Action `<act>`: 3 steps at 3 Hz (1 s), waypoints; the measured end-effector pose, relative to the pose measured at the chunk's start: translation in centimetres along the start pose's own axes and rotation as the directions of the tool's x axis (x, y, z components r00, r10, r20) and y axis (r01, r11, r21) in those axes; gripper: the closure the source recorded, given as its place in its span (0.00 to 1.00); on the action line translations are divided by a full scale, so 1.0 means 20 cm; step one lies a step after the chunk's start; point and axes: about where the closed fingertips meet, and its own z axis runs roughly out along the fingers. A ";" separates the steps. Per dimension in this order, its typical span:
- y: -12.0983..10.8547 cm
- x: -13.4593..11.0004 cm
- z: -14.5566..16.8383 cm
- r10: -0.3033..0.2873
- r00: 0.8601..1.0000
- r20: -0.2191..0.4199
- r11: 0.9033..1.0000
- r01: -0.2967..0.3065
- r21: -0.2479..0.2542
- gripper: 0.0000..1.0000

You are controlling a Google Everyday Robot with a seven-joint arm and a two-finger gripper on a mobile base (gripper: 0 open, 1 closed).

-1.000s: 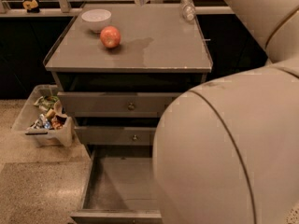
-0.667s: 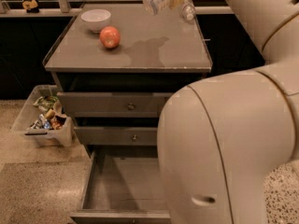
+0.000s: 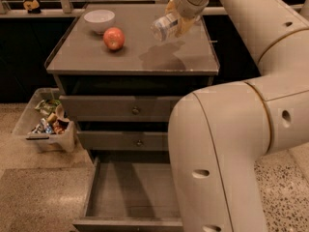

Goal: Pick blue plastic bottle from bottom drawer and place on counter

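Grey worktop (image 3: 96, 57) over speckled floor (image 3: 29, 197), bottom drawer (image 3: 130, 192) pulled open, and the pincer (image 3: 176, 24) is clamped round the blue plastic bottle (image 3: 161, 28), tilted above the worktop's rear right, label unreadable.

It looks like a lab's mock kitchen. A grey metal drawer cabinet (image 3: 120, 109) stands on a speckled floor (image 3: 29, 197), with a bowl (image 3: 99, 20) and an apple (image 3: 114, 38) on its table (image 3: 159, 59). A bin (image 3: 50, 142) of snack packets sits beside it. The gripper (image 3: 176, 21) hangs over the table, jaws clamped on the blue plastic bottle (image 3: 163, 28).

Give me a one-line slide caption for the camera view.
Gripper holds the blue plastic bottle tilted above the counter, bottom drawer open below.
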 end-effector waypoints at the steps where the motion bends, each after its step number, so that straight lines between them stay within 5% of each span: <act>1: 0.16 -0.16 0.21 0.003 0.992 0.124 0.997 0.007 -0.082 1.00; 2: 0.16 -0.16 0.21 0.003 0.992 0.124 0.997 0.007 -0.082 1.00; 3: 0.16 -0.16 0.22 0.003 0.992 0.124 0.997 0.007 -0.082 0.85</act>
